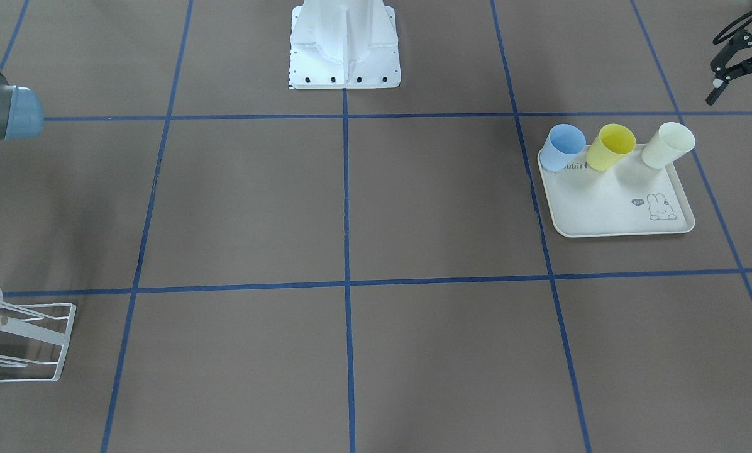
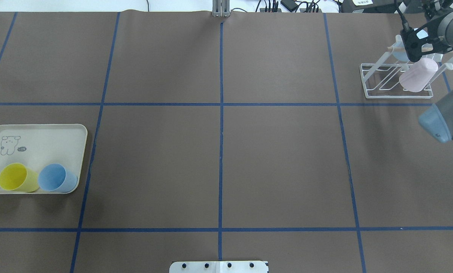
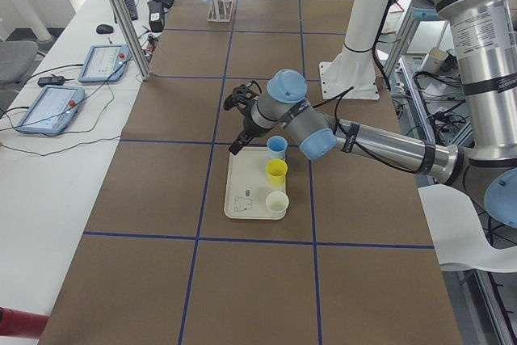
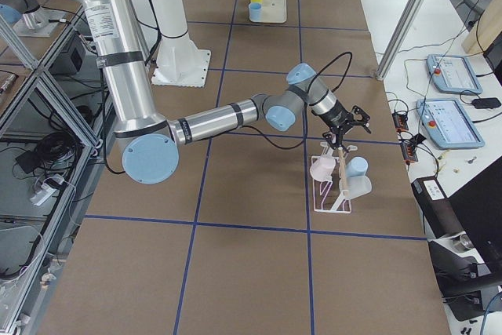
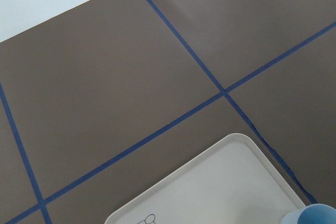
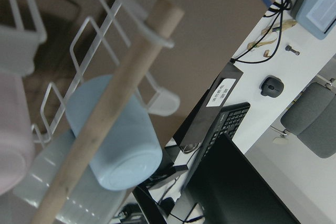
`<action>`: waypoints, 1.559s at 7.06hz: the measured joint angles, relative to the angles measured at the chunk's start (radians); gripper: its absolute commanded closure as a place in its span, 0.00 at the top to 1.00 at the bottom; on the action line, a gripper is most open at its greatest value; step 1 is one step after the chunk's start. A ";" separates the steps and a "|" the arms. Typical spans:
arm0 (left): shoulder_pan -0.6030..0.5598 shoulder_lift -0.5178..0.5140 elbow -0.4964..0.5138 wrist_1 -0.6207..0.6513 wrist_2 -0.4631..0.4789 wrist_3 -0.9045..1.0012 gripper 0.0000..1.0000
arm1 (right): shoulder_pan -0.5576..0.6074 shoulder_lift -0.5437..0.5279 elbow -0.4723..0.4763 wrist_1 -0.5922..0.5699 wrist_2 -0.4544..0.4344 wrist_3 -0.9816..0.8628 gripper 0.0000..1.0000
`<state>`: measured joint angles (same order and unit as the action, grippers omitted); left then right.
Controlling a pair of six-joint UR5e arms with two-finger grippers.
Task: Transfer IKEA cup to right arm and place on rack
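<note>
Blue [image 1: 563,146], yellow [image 1: 610,146] and cream [image 1: 667,145] cups stand on the rabbit-print tray [image 1: 608,211]. My left gripper [image 1: 744,108] hovers open and empty just beyond the tray's back corner, near the blue cup [image 3: 277,147]. At the far right stands the white wire rack [image 2: 378,81], with a pink cup [image 2: 418,74] hanging mouth-down on a prong. The right arm's gripper [image 2: 416,57] is just above the rack's light-blue cup, open and holding nothing. The right wrist view shows the rack's wooden dowel [image 6: 105,124] and a light-blue cup [image 6: 113,140] on the rack.
The robot's white base [image 1: 344,47] sits at the table's middle edge. Blue tape lines [image 2: 221,132] grid the brown table. Beyond the rack, the side bench holds tablets [image 4: 451,76] and cables.
</note>
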<state>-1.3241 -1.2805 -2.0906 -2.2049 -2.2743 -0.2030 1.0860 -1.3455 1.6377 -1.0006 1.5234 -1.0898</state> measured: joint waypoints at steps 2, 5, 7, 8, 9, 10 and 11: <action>-0.001 0.005 0.002 -0.001 0.008 -0.050 1.00 | 0.001 -0.042 0.093 0.001 0.201 0.403 0.99; 0.006 0.015 0.048 -0.034 0.075 -0.112 1.00 | -0.013 -0.077 0.240 0.009 0.446 1.031 0.99; 0.013 0.060 0.187 -0.234 0.113 -0.136 1.00 | -0.066 -0.086 0.300 0.010 0.517 1.252 0.99; 0.033 0.070 0.261 -0.337 0.126 -0.168 1.00 | -0.095 -0.086 0.318 0.010 0.531 1.316 0.99; 0.081 0.074 0.308 -0.395 0.152 -0.217 1.00 | -0.117 -0.086 0.330 0.010 0.536 1.349 0.99; 0.139 0.076 0.348 -0.442 0.183 -0.266 1.00 | -0.128 -0.086 0.336 0.010 0.537 1.364 0.99; 0.191 0.078 0.394 -0.506 0.204 -0.307 1.00 | -0.133 -0.086 0.339 0.010 0.537 1.369 0.99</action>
<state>-1.1331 -1.2028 -1.6970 -2.7108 -2.0700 -0.5104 0.9534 -1.4313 1.9762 -0.9909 2.0601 0.2795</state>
